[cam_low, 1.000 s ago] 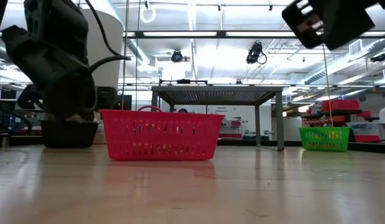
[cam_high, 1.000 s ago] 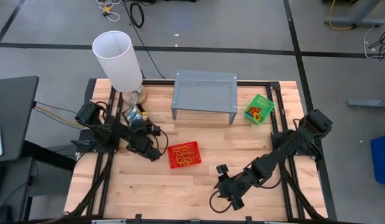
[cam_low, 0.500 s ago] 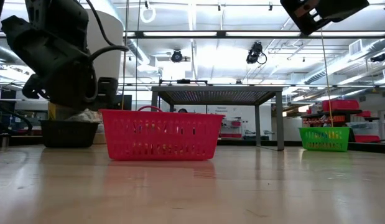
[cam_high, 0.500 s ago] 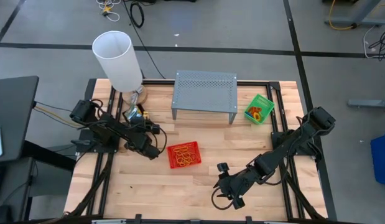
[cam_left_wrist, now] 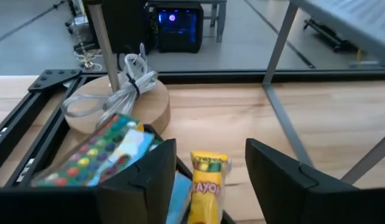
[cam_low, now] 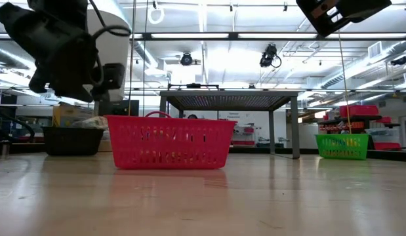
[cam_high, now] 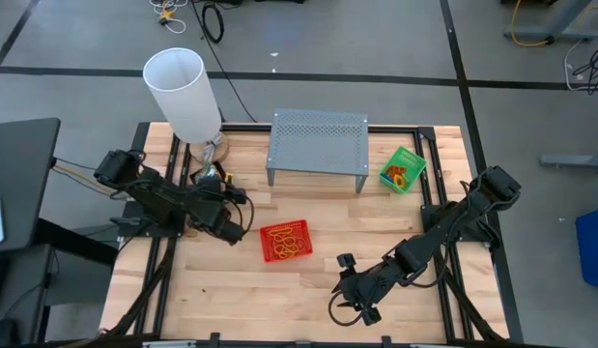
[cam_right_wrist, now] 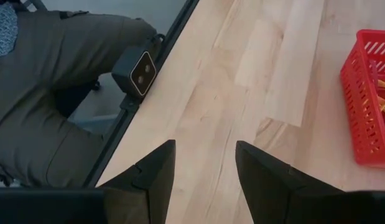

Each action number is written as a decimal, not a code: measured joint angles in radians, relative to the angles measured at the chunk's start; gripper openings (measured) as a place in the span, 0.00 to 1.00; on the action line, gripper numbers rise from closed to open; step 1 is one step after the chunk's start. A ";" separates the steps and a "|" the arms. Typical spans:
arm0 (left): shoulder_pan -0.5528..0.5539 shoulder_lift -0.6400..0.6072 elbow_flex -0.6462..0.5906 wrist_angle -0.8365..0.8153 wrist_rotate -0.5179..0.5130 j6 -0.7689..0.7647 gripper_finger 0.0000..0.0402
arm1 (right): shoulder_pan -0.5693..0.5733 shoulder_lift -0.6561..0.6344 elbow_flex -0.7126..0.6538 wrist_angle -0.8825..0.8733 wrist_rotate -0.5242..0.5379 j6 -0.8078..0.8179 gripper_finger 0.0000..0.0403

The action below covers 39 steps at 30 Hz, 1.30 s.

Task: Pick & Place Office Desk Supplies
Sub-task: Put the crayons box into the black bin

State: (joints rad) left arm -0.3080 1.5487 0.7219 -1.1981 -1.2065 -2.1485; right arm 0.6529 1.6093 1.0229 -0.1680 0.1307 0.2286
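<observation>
Across the pale wooden surface (cam_high: 308,290), edged by a black frame, the task's things lie spread out; a red mesh tray (cam_high: 285,241) holding orange rubber bands (cam_high: 287,242) sits near the middle, and a green mesh tray (cam_high: 402,168) with more bands sits at the far right corner, beside a grey perforated stand (cam_high: 318,142); at the far left corner a tall white lampshade (cam_high: 183,93) rises from a round wooden base (cam_left_wrist: 120,107) with a coiled cable on it. Just beside that base stands a black box (cam_low: 73,139); in the left wrist view a yellow-green crayon box (cam_left_wrist: 206,184) and a colourful dotted packet (cam_left_wrist: 96,151) lie in it. The left gripper (cam_high: 231,230) hangs above this box, between the lamp and the red tray; its jaws stand apart with nothing between them, the crayon box showing in the gap below. The right gripper (cam_high: 352,300) waits over the near edge of the surface, jaws released and empty; its wrist view looks down on bare planks, a small camera (cam_right_wrist: 136,71) clamped to the frame, and a person's trouser leg (cam_right_wrist: 61,87) beyond the edge. Round about, the floor is grey with dark tape lines and loose cables; the low view shows a bright hall with ceiling lights, shelving and red bins behind.
</observation>
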 joint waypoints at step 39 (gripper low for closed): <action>0.038 -0.068 0.135 0.346 0.197 0.620 0.01 | 0.006 0.000 0.000 0.094 0.001 -0.079 0.01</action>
State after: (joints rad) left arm -0.2702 1.4804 0.8567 -0.8525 -1.0095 -1.5289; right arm 0.6586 1.6093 1.0229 -0.0738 0.1316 0.1497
